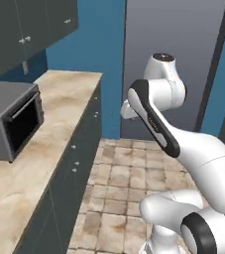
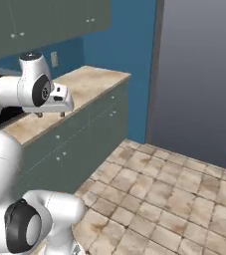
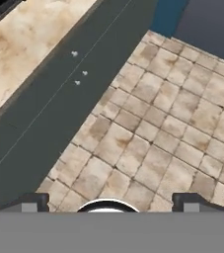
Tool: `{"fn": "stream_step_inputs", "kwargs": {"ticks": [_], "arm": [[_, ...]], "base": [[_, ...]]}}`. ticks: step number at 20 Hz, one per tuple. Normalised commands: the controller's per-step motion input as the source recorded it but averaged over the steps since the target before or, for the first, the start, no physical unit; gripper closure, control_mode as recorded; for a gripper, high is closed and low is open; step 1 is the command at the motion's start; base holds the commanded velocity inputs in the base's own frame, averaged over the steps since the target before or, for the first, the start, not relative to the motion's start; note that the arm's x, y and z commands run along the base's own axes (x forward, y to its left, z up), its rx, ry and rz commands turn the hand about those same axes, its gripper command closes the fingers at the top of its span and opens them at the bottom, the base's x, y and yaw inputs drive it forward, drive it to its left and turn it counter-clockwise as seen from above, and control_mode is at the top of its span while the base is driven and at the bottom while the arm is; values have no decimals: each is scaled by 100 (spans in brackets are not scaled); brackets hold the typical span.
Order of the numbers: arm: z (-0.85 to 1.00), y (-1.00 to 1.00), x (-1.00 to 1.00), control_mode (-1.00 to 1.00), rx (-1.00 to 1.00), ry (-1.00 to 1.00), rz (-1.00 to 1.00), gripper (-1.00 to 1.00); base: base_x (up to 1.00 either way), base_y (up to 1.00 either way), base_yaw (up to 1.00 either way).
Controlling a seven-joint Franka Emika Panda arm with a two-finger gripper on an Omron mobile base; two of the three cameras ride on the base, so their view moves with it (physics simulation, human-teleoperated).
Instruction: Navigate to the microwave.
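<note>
The built-in microwave is out of view. My gripper (image 2: 50, 114) hangs over the tiled floor in front of the beige counter (image 2: 92, 82), its fingers pointing down. In the hand view the fingertips (image 3: 34, 202) stand far apart at the bottom, so my gripper (image 3: 113, 205) is open with nothing between them; below it lie the tiled floor and the dark cabinet fronts. In the left base view the hand (image 1: 128, 111) peeks out from behind the upper arm.
A dark grey freestanding box with a black glass door (image 1: 11, 118) sits on the counter (image 1: 59, 114) at left. Grey wall cabinets (image 1: 29, 25) hang above it. A tall grey panel (image 2: 201, 74) stands past the counter's end, against the blue wall (image 1: 99, 44). Tiled floor (image 2: 164, 189) spreads ahead.
</note>
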Motion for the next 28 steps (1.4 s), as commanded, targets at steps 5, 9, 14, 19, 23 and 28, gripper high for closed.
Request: {"fn": "stream_step_inputs", "kwargs": {"ticks": [5,9,14,19,23,28], "arm": [[0,0,0,100,0,0,0,-100],[0,0,0,100,0,0,0,-100],[0,0,0,100,0,0,0,-100],[0,0,0,100,0,0,0,-100],[0,0,0,100,0,0,0,-100],[0,0,0,100,0,0,0,-100]], "base": [[0,-5,-98],[0,-6,-97],[0,-14,-93],[2,-41,-85],[28,-26,-77],[56,5,-62]]}}
